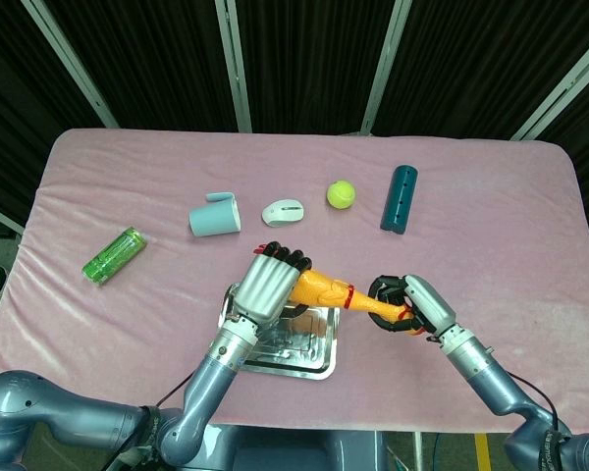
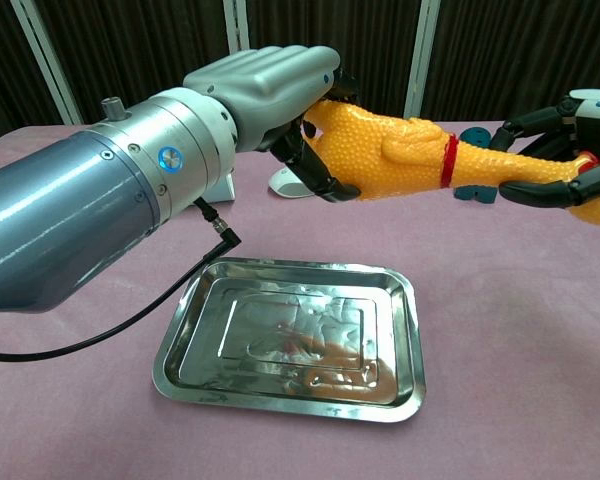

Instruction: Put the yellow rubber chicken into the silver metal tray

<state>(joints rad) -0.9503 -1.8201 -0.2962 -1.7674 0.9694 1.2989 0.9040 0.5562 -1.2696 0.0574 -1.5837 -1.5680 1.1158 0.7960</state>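
The yellow rubber chicken (image 1: 324, 289) with a red band on its neck hangs level in the air, stretched between both hands. My left hand (image 1: 267, 285) grips its fat body end, dark fingers curled around it (image 2: 315, 165). My right hand (image 1: 417, 302) holds the neck and head end, with fingers above and below the neck (image 2: 545, 185). The silver metal tray (image 1: 319, 365) lies on the pink cloth below the chicken's (image 2: 400, 155) body and the left hand (image 2: 265, 85). In the chest view the tray (image 2: 410, 330) holds nothing, and the right hand (image 2: 580, 110) sits at the right edge.
Across the far half of the table lie a green can (image 1: 113, 255), a light blue cup (image 1: 214, 216) on its side, a white mouse (image 1: 283, 211), a tennis ball (image 1: 341, 193) and a teal cylinder (image 1: 402, 199). A black cable (image 2: 170, 300) hangs from my left wrist beside the tray.
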